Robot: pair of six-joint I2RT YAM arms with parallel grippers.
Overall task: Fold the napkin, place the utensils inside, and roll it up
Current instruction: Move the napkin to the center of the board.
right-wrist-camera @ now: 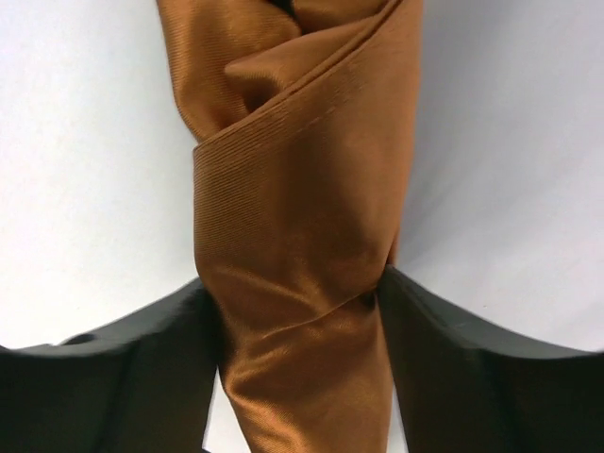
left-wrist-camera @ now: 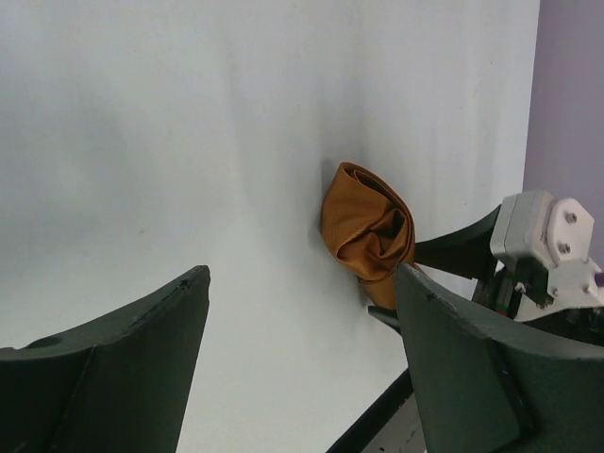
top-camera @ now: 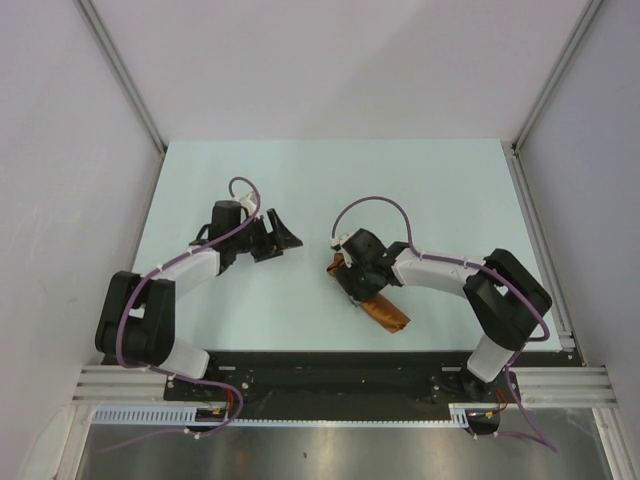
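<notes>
- Nearest the arm bases, toward the right of the pale blue-green table (top-camera: 430, 190), the rust-orange, slightly shiny cloth napkin (top-camera: 386, 313) is found lying as a tight, slanted roll. Folding and rolling are judged to be done.
- The roll is straddled by the right pincer (top-camera: 352, 292). In the right wrist view both fingers (right-wrist-camera: 132, 368) are seen pressed against the sides of the cloth, so the napkin is taken to be clamped (perhaps for a last tightening).
- No spoon is seen in any view. Whether it is wrapped inside the roll cannot be told, though none is seen lying loose on the table.
- Farther off, to the left, the left pincer (top-camera: 280, 238) is held well apart from the roll, its fingers spread wide with nothing between them.
- Little is judged to be left: the roll has only to be let go so that it stays wound.
</notes>
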